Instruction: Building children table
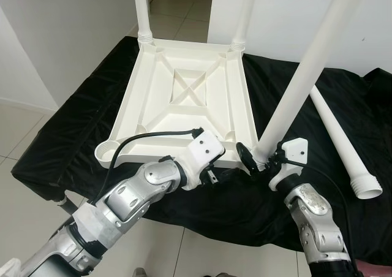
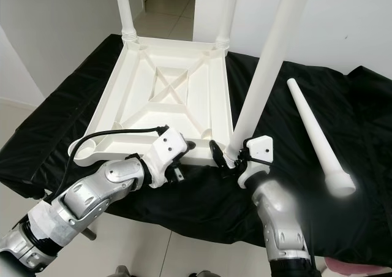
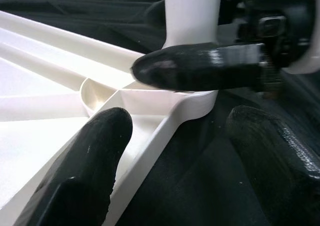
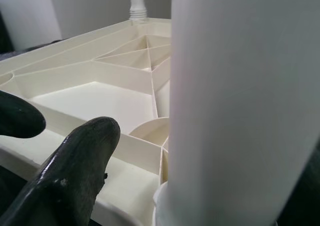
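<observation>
Being gripped by the right claw (image 1: 262,160), the tilted leg (image 1: 300,81) is being aimed at the corner socket (image 4: 150,131); the left claw (image 3: 170,151), spread wide, is waiting beside it.

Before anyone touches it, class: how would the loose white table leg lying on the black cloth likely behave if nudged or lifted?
The loose leg is a smooth round tapered tube, so a sideways nudge would probably roll it in a curve. It looks like hollow moulded plastic with an open end, so likely stiff yet light. The crumpled black cloth beneath may slow any rolling.
</observation>
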Robot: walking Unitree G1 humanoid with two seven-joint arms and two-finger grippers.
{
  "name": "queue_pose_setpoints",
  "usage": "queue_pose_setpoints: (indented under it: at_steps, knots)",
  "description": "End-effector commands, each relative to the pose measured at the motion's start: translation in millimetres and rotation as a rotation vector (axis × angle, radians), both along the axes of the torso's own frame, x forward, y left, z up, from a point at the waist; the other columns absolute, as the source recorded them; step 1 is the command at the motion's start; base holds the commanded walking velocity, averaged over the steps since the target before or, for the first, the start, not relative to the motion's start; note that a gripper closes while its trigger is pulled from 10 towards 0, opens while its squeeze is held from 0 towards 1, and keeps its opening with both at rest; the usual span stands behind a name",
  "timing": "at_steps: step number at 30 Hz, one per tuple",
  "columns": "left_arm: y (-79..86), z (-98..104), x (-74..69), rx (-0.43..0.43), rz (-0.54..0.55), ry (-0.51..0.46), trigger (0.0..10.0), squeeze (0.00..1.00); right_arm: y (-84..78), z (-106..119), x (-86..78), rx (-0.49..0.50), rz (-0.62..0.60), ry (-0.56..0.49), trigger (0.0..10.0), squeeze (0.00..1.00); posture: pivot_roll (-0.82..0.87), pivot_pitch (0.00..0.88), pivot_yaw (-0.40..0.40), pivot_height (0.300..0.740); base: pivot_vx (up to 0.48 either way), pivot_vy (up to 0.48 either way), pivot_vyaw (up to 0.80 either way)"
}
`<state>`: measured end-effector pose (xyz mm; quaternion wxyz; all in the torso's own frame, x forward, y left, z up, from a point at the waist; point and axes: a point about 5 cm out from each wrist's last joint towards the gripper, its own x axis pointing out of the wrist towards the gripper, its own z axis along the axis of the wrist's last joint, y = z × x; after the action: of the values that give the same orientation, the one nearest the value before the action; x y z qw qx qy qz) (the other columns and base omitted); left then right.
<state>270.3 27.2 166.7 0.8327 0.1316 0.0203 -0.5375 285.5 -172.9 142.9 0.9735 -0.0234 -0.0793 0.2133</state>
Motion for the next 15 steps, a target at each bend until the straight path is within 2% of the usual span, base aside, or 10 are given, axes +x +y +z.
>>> queue_pose_setpoints:
  at_steps: [1, 4, 5, 6, 8, 9, 15]
  knots:
    - [-1.2, -2, -4.3, 0.021, -0.115, 0.024, 10.0, 0.0, -3.4, 2, 3.3, -0.015, 0.018, -0.012, 10.0, 0.0, -0.02, 0.05, -0.033, 0.74, 0.0, 0.0, 0.0]
    - [-1.0, -2, -4.1, 0.021, -0.114, 0.022, 10.0, 0.0, -5.3, 3, 6.7, -0.024, 0.028, -0.016, 10.0, 0.0, -0.02, 0.05, -0.033, 0.74, 0.0, 0.0, 0.0]
    - [-0.7, -1, -3.4, 0.021, -0.113, 0.02, 10.0, 0.0, -7.8, 3, 11.2, -0.037, 0.044, -0.016, 8.4, 0.0, -0.01, 0.051, -0.034, 0.74, 0.0, 0.0, 0.0]
    - [-0.4, -1, -3.0, 0.021, -0.11, 0.019, 10.0, 0.0, -10.5, 3, 14.5, -0.053, 0.052, -0.015, 4.6, 0.0, -0.01, 0.052, -0.034, 0.74, 0.0, 0.0, 0.0]
    - [-0.1, 0, -2.7, 0.022, -0.109, 0.017, 10.0, 0.0, -12.6, 3, 17.1, -0.065, 0.055, -0.012, 4.6, 0.0, -0.01, 0.053, -0.034, 0.74, 0.0, 0.0, 0.0]
    - [0.1, 0, -2.8, 0.021, -0.107, 0.017, 10.0, 0.0, -14.8, 2, 18.6, -0.074, 0.064, -0.003, 0.0, 0.0, -0.01, 0.055, -0.035, 0.74, 0.0, 0.0, 0.0]
    - [1.2, -1, -3.3, 0.021, -0.103, 0.019, 10.0, 0.0, -21.2, -4, 19.4, -0.09, 0.099, 0.022, 0.0, 0.0, -0.01, 0.062, -0.034, 0.74, 0.0, 0.0, 0.0]
